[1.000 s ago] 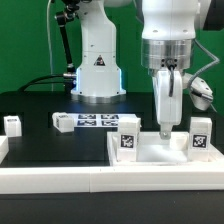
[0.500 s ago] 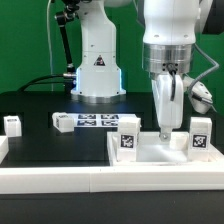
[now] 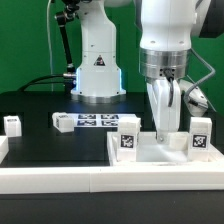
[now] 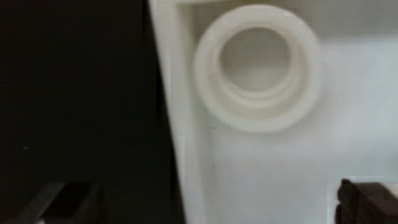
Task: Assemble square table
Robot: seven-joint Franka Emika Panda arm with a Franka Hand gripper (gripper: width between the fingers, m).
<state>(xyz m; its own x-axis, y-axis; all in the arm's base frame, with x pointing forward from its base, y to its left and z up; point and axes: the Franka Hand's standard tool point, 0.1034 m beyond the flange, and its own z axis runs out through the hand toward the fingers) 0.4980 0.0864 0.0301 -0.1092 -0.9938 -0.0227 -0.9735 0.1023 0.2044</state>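
My fingers are spread wide with nothing between them, tips down over the tabletop. It lies flat on the desk, hollow side up, at 5 o'clock in the exterior view, and its round socket faces me. Two legs stand upright by its near rim, at my 9 and 3 o'clock. Far toward 9 o'clock a third leg lies down, end toward the camera. The fourth leg lies down, long axis 11 to 5.
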